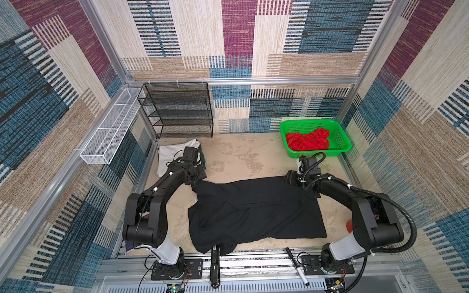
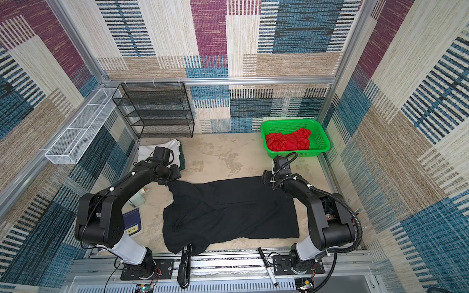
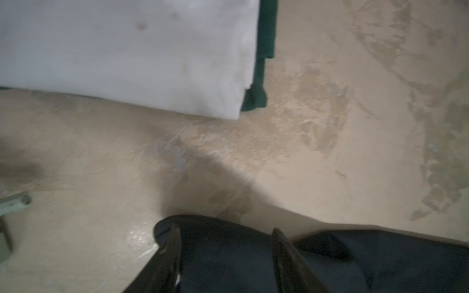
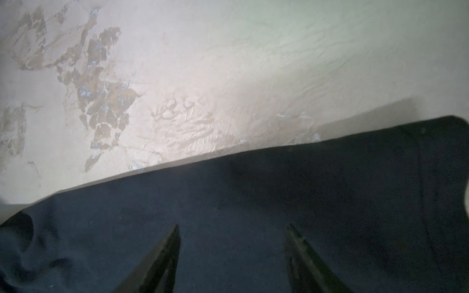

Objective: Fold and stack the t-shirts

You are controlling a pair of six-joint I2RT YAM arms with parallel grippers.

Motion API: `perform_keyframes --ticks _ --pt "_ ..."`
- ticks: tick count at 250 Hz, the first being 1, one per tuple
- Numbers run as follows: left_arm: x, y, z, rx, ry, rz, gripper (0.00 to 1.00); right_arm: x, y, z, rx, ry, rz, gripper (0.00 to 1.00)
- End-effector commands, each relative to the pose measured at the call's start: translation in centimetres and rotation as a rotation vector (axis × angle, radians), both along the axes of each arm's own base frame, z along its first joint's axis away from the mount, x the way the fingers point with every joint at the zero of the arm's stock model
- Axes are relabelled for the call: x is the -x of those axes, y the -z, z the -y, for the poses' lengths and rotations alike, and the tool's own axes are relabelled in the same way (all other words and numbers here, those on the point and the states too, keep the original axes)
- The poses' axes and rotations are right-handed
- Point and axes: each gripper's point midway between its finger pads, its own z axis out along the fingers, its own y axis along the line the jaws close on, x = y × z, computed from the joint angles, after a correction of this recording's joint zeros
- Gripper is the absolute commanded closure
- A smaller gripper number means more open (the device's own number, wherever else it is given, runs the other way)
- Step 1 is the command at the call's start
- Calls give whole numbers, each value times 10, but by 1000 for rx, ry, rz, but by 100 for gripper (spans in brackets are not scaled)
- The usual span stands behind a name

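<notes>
A black t-shirt point(image 1: 253, 210) point(image 2: 228, 210) lies spread out in the middle of the table, with folds along its left side. My left gripper point(image 1: 194, 184) point(image 3: 225, 229) is at its far left corner, open, and the black cloth point(image 3: 380, 261) bunches up between the fingers. My right gripper point(image 1: 291, 178) point(image 4: 232, 225) hovers open over the far right corner, above flat cloth point(image 4: 279, 190). A folded white t-shirt point(image 1: 170, 154) point(image 3: 127, 50) rests on a dark green t-shirt point(image 1: 202, 156) point(image 3: 266, 30) at the back left. The red t-shirt point(image 1: 307, 140) lies crumpled in the basket.
A green basket point(image 1: 304, 122) stands at the back right. A black mesh shelf point(image 1: 177, 109) and a white wire tray point(image 1: 109, 134) line the back left. A marker pen point(image 1: 297, 266) and a black tool point(image 1: 214, 263) lie on the front rail. A blue book point(image 2: 132, 220) sits under the left arm.
</notes>
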Motion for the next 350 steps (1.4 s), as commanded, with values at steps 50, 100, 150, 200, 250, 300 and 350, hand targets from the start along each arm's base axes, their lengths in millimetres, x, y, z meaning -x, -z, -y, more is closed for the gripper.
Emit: perform_keyframes --ticks 50,100,150,200,250,300,350 --pt "-12 13 -6 -10 23 -10 38 -12 5 14 57 27 1 34" --pt "-16 27 -3 0 35 -65 52 -19 3 38 71 86 3 34" --pt "-7 21 -3 31 34 -62 95 -33 -3 80 119 206 19 34" --pt "1 8 -11 41 15 -20 100 -48 1 101 159 261 34 34" --pt "-2 -16 -12 72 13 51 100 -57 19 110 181 265 2 35" --pt "-12 -30 -6 96 36 77 100 -63 30 98 122 214 -11 66" --pt "-29 -46 -2 104 73 114 100 -61 20 104 140 238 8 100"
